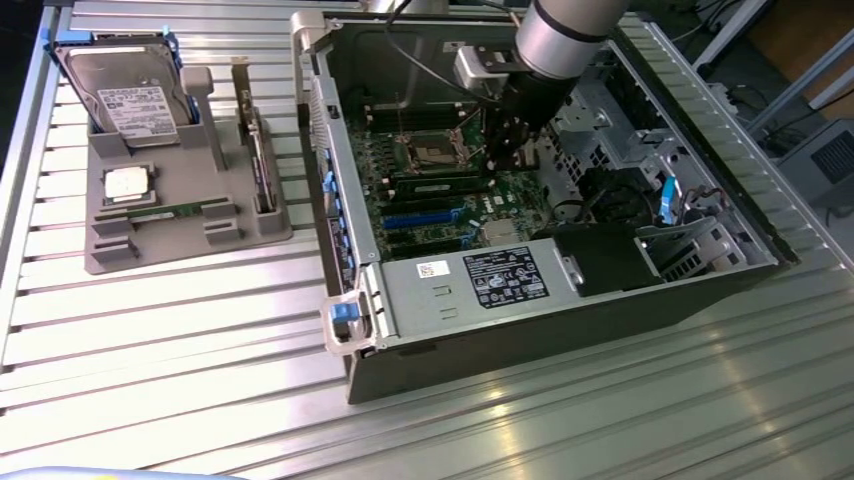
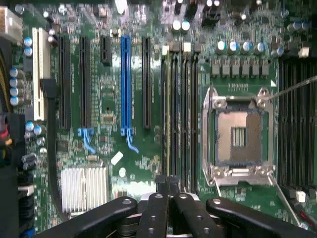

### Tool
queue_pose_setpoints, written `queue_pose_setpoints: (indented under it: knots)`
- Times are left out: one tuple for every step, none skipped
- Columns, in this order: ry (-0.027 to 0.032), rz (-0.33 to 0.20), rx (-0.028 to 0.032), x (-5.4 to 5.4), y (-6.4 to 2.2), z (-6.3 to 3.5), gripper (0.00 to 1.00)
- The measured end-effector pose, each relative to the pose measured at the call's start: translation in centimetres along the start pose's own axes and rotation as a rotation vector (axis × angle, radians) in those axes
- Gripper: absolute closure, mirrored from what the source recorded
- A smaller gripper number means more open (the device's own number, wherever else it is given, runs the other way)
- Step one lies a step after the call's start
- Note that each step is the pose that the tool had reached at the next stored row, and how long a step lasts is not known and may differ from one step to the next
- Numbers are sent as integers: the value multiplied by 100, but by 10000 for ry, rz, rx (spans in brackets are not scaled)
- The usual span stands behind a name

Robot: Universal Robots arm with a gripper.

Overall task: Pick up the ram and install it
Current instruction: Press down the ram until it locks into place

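While closed claw (image 2: pixel 167 184) hangs over motherboard (image 2: pixel 148 148), ram (image 1: pixel 171 211) well apart, in holder (image 1: pixel 174 235).

My arm (image 1: pixel 567 35) comes in from the top of the exterior view, silver-grey wrist segment angled down and toward the exterior view's left, black lower section below it. My gripper (image 1: pixel 514 135) sits at the end of that black section, pointing downward, near the right edge of what lies under it. In the wrist view my gripper (image 2: pixel 168 181) shows two black fingers (image 2: pixel 162 184) pressed flat together, tips touching, no gap between them, nothing pinched between them. Black linkage bars fan out on both sides behind the fingertips, each with a round pivot bolt. Jaws fully closed, empty. A black cable runs along my wrist in the exterior view.
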State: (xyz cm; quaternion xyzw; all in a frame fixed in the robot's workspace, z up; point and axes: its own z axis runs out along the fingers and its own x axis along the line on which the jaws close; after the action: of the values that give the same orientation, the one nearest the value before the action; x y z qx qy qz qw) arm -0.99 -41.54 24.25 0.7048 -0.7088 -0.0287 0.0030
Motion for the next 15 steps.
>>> queue_pose_setpoints:
  knots:
    - [-9, -2, 0, 1, 82, 4, 90]
    - [-17, -2, 1, 2, 163, 9, 90]
    - [-19, -1, 2, 2, 235, 12, 90]
    - [-20, -1, 1, 3, 272, 14, 90]
    - [-22, -2, 2, 3, 331, 19, 90]
    - [-22, -1, 2, 4, 403, 24, 90]
    - [-23, -2, 3, 5, 446, 28, 90]
    - [-24, -3, 4, 5, 491, 33, 90]
    - [-23, -2, 4, 6, 604, 44, 90]
    - [-23, -2, 4, 8, 729, 56, 90]
    - [-24, -2, 5, 8, 791, 62, 90]
    - [-22, -1, 5, 9, 850, 69, 90]
    - [-23, -3, 5, 9, 905, 76, 90]
    - [-22, -2, 5, 10, 960, 83, 90]
    - [-25, -1, 5, 10, 974, 89, 90]
